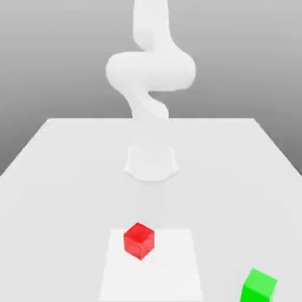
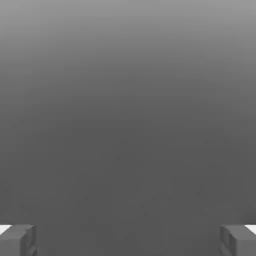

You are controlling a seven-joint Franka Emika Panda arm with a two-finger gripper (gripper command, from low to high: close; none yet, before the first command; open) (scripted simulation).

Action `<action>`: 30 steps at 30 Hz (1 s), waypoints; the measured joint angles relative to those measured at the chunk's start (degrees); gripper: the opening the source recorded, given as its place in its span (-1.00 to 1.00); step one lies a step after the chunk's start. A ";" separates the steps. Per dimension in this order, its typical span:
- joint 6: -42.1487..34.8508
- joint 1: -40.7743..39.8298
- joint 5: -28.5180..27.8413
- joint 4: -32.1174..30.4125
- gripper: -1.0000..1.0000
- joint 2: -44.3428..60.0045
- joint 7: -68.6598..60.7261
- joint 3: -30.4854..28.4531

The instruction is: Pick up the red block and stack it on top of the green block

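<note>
The red block [image 1: 139, 240] is a small glossy cube resting on a paler square patch of the table, near the front middle of the exterior view. The green block [image 1: 259, 286] stands on the table toward the exterior view's right, closer to the front edge and apart from the red one. In the hand view my gripper [image 2: 128, 241] is open, its two grey fingertips [image 2: 18, 240] spread wide with nothing between them and plain grey background ahead. The white arm [image 1: 150, 71] rises folded at the back, far from both blocks.
The white table [image 1: 59, 177] stretches wide around the blocks. The arm's round base [image 1: 151, 162] sits at the table's middle, behind the red block. The pale square patch [image 1: 171, 277] lies under and in front of the red block.
</note>
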 joint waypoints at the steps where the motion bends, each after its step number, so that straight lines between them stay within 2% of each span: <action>1: 1.36 1.06 0.14 -1.45 0.00 2.11 -2.84 -1.34; 11: 14.42 9.37 1.75 -15.23 0.00 22.80 -30.31 -11.46; 18: 23.90 11.07 -0.16 -25.10 0.00 37.24 -47.80 -14.42; 20: 26.30 11.20 -0.39 -26.31 0.00 40.45 -50.50 -14.77; 24: 30.97 10.69 4.56 -25.82 0.00 46.24 -55.05 -12.96; 29: 36.99 5.72 12.14 -24.78 0.00 53.66 -60.58 -6.18; 30: 37.85 4.71 13.03 -24.65 -1.00 54.70 -61.21 -4.95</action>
